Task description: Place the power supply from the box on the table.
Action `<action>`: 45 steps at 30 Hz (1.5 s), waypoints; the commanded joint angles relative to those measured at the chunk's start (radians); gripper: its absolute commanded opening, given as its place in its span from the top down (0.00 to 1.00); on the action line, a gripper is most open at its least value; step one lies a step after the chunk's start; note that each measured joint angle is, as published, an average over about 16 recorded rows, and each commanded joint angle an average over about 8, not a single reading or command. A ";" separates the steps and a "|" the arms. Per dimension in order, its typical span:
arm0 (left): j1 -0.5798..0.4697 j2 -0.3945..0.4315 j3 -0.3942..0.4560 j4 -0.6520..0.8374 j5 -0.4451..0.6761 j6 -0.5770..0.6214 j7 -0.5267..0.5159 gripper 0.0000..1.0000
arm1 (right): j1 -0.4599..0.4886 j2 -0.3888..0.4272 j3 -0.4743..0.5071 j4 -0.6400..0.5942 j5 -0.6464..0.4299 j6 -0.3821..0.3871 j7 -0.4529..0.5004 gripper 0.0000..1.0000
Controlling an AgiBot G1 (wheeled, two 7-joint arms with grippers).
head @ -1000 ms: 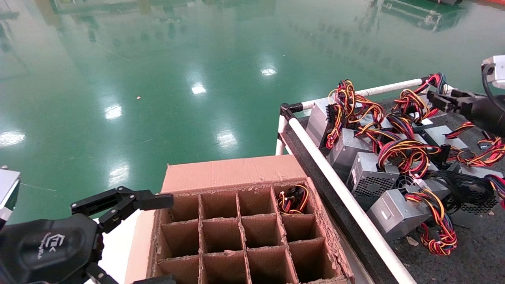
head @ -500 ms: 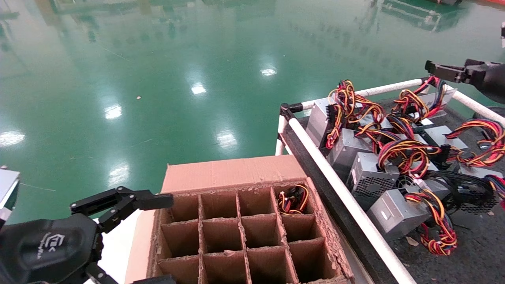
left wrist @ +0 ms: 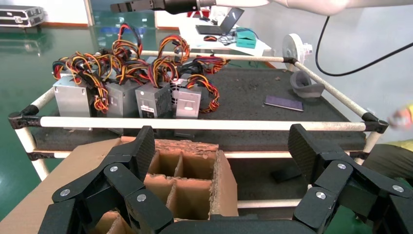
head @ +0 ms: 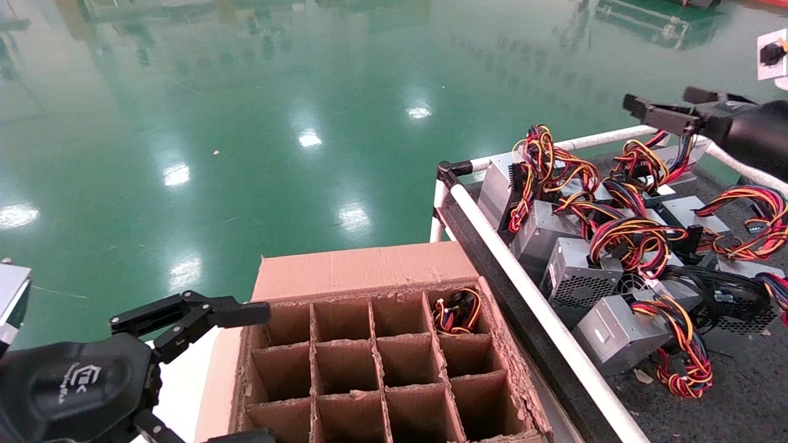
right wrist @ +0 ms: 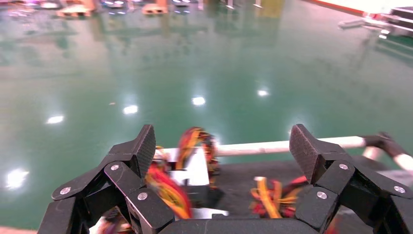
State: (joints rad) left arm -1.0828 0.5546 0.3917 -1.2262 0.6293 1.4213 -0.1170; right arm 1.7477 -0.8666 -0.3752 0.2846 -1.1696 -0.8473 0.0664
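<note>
Table [head: 735, 394]: dark felt surface framed by white rails, filling the right side of the head view; it bore a crowd of silver units with wire bundles.

Box [head: 363, 271]: brown carton with divider cells, lower centre of the head view, just beside the table's near rail.

Right gripper [head: 655, 111]: upper right of the head view, raised over the table's far rail, fingers spread wide and empty.

Left gripper [head: 203, 369]: lower left, beside the box's left edge, fingers apart, holding nothing.

Power supply [head: 457, 312]: only its wires showed, in the box's upper-right cell, well apart from both grippers.

The left wrist view alone showed a dark flat item [left wrist: 284, 103] and a grey cup-like piece [left wrist: 305, 86] on the table. The right wrist view showed blurred wires, silver units and a white rail between its fingers [right wrist: 311, 151].
</note>
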 commanded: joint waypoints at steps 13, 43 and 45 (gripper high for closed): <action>0.000 0.000 0.000 0.000 0.000 0.000 0.000 0.00 | -0.204 0.077 0.029 0.302 0.133 -0.196 0.037 0.00; 0.000 0.000 0.000 0.000 0.000 0.000 0.000 0.00 | -0.636 0.241 0.090 0.944 0.415 -0.612 0.115 0.00; 0.000 0.000 0.000 0.000 0.000 0.000 0.000 0.00 | -0.659 0.250 0.094 0.980 0.430 -0.635 0.119 0.00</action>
State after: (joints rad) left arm -1.0827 0.5545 0.3917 -1.2261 0.6293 1.4212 -0.1170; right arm 1.0973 -0.6201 -0.2829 1.2507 -0.7458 -1.4735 0.1833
